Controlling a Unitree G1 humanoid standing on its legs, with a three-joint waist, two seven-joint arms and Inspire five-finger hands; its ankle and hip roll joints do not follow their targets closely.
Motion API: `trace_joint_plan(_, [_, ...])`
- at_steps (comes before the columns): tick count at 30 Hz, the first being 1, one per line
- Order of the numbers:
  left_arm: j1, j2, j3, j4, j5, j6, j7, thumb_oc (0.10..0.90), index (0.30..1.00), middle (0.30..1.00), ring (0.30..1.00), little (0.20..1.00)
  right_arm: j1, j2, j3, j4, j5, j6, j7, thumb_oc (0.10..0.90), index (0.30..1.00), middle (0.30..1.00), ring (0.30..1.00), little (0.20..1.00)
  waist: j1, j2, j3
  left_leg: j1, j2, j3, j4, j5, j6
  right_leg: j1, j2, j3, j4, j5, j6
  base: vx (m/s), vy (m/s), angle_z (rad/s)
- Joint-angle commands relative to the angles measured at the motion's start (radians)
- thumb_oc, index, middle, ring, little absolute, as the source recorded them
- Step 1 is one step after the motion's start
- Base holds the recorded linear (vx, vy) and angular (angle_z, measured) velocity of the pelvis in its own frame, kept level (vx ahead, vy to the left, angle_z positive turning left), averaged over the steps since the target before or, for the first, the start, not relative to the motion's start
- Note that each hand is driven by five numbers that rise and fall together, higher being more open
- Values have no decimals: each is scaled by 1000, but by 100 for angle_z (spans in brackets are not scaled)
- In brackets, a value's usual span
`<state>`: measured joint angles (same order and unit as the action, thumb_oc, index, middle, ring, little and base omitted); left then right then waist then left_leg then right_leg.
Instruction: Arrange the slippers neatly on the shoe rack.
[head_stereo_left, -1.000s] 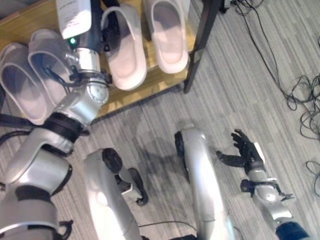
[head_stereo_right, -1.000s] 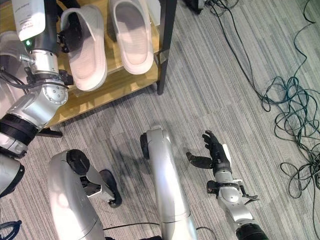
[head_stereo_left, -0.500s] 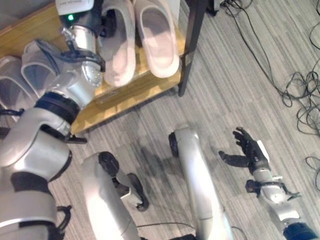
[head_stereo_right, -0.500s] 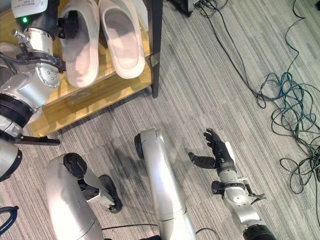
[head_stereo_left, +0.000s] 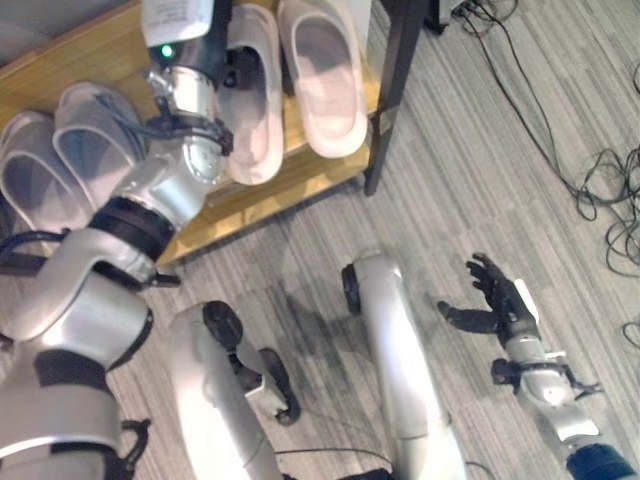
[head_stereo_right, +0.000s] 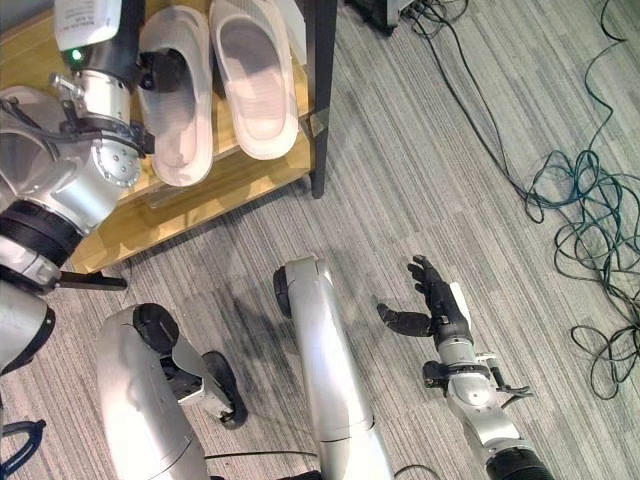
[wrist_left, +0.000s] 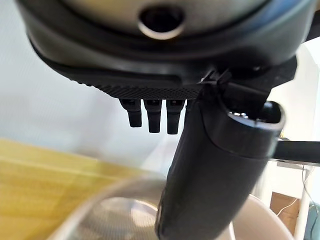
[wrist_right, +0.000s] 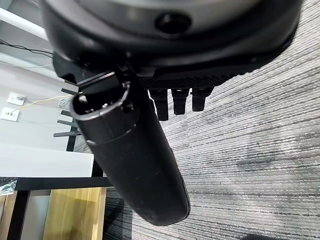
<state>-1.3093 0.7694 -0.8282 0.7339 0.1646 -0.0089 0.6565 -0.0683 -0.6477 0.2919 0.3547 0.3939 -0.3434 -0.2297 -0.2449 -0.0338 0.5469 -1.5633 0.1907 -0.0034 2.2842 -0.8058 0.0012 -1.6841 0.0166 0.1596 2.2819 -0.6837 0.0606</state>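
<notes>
Your left hand (head_stereo_left: 238, 72) has set the slipper (head_stereo_left: 252, 95) flatter on the shoe rack (head_stereo_left: 255, 195), no longer pinching its strap, long axis pointing away; right hand (head_stereo_left: 497, 300) hangs loose.

Floor: grey carpet with fine lengthwise stripes (head_stereo_right: 430, 150), lit evenly and covering the room's open area.
Cables: black and dark green cords (head_stereo_right: 570, 190) lying in loose tangled loops on the carpet at the right.
Furniture: black metal post (head_stereo_right: 320, 90) standing upright on the carpet.
Wall: plain white surface (wrist_right: 40, 160) bearing white wall sockets (wrist_right: 11, 106).
</notes>
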Motion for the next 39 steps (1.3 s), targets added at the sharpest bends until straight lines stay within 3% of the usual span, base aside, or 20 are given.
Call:
trace_joint_plan(1, [-88, 43, 110, -16, 37, -33, 45, 800, 900, 900, 900, 900, -14, -45, -59, -166, -19, -80, -32, 800, 900, 900, 900, 900, 11, -46, -27, -7, -80, -56, -42, 31, 31, 114, -97, 25, 30, -146, -79, -27, -22, 4])
trace_joint_plan(21, [261, 134, 353, -482, 51, -121, 86, 800, 900, 900, 900, 900, 27, -31, -95, -201, -103, -71, -71, 800, 900, 900, 900, 900, 57, -32, -27, -7, -86, -46, -42, 14, 20, 114, -122, 4, 39, -165, -86, -1, -2, 1])
trace_joint_plan(29, [451, 103, 506, -624, -12, -155, 97, 800, 900, 900, 900, 900, 40, -22, -108, -213, -137, -55, -88, 800, 900, 900, 900, 900, 73, -18, -27, -7, -89, -48, -39, 8, 18, 114, -119, 4, 47, -169, -86, 4, -3, 3])
trace_joint_plan(33, [591, 15, 603, -724, -253, -247, 36, 800, 900, 900, 900, 900, 42, -2, -118, -220, -165, -23, -108, 800, 900, 900, 900, 900, 79, -12, -27, -7, -94, -43, -45, 2, 20, 114, -122, 14, 51, -175, -89, 11, -4, 3])
trace_joint_plan(39, [685, -41, 626, -799, -449, -291, -44, 800, 900, 900, 900, 900, 48, 7, -114, -230, -185, 5, -110, 800, 900, 900, 900, 900, 86, -6, -27, -7, -93, -40, -40, 2, 17, 114, -124, 21, 64, -172, -91, 7, -8, 6])
